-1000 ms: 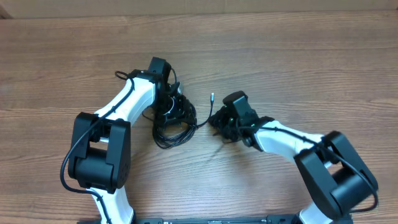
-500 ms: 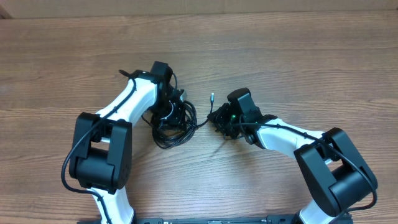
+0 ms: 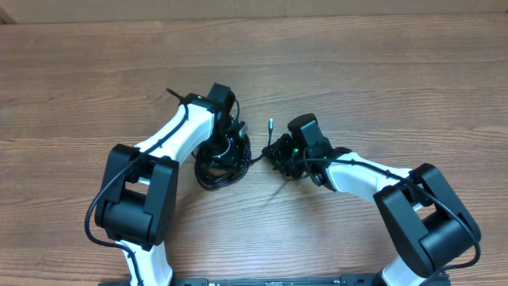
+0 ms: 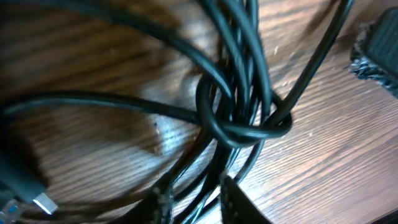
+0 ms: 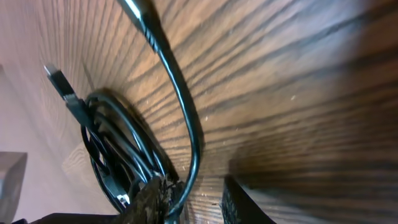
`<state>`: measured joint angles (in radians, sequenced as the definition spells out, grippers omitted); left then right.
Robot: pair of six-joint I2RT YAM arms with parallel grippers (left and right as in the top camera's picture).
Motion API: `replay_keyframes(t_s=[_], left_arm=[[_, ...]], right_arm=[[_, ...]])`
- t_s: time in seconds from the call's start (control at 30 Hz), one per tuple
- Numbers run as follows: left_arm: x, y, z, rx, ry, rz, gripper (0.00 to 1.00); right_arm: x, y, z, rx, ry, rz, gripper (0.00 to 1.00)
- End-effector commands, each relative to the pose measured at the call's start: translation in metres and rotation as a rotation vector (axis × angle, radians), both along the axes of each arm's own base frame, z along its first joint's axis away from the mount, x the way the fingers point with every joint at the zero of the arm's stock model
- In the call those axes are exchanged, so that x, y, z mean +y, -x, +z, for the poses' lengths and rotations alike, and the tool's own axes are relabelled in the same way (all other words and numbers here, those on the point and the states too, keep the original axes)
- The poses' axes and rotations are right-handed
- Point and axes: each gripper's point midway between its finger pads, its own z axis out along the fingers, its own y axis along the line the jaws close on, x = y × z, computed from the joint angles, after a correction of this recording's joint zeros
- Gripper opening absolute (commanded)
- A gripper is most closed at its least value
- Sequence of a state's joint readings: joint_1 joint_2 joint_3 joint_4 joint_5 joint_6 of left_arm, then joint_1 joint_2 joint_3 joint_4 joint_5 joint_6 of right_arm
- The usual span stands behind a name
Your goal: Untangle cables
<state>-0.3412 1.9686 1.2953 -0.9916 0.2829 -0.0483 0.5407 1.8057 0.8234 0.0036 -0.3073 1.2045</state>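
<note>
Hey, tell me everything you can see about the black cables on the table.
The cables are thin, glossy black cords that look rubbery, lying in a tangled coil on the wooden table between the two arms. In the left wrist view several strands cross, and one loops around the rest like a knot. One strand runs toward the right arm, with a small plug tip nearby. Strands pass between the fingertips of the left gripper and the right gripper; whether either clamps them is unclear.

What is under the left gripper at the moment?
A tangled bundle of black cables lying on the wooden table, one strand looped around the others. From overhead the left gripper covers part of the bundle, so that part can't be seen.
</note>
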Motion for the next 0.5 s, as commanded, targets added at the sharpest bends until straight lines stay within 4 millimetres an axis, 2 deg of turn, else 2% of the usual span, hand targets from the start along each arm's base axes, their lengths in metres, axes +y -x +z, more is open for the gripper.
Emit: replay_keyframes(t_s=[0.0, 0.13, 0.47], left_arm=[[0.005, 0.004, -0.005, 0.001, -0.028, -0.025, 0.15], [0.005, 0.004, -0.005, -0.003, -0.025, -0.031, 0.09], [-0.005, 0.009, -0.005, -0.009, -0.010, -0.106, 0.07]], right_arm=[[0.003, 0.004, -0.004, 0.011, 0.015, -0.014, 0.28], [0.002, 0.005, -0.006, 0.028, 0.023, -0.050, 0.27], [0.004, 0.001, -0.020, 0.050, 0.015, -0.089, 0.27]])
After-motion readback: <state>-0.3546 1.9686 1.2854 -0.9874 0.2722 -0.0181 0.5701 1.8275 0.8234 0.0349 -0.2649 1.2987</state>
